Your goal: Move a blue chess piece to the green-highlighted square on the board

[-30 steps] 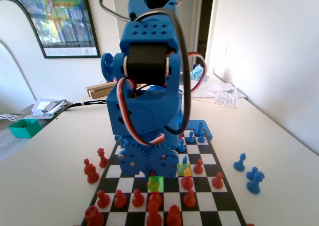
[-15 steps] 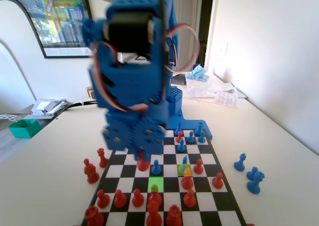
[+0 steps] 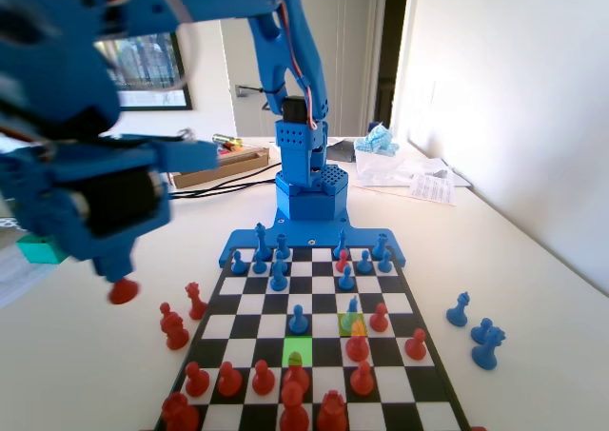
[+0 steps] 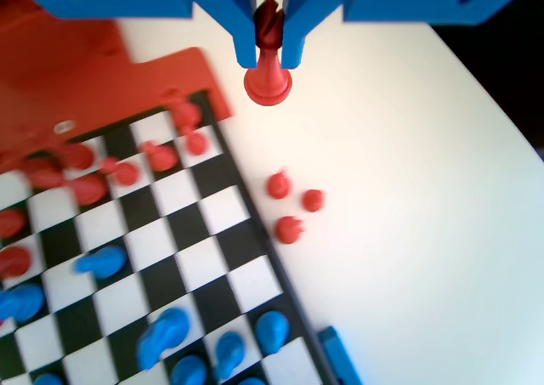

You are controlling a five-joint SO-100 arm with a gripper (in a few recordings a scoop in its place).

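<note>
My gripper [image 4: 269,41] has swung left off the board [image 3: 400,303], clamped on a red piece [image 4: 269,66]; the blue chess piece [image 3: 299,318] stands upright just beyond the green-highlighted square [image 3: 298,350].

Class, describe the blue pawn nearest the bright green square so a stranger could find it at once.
In the fixed view, start at the black-and-white chequered chessboard and find its bright green square near the red ranks. On the square just beyond it stands a small blue plastic pawn. It stands mid-board, ahead of the blue pieces grouped at the far end.
</note>
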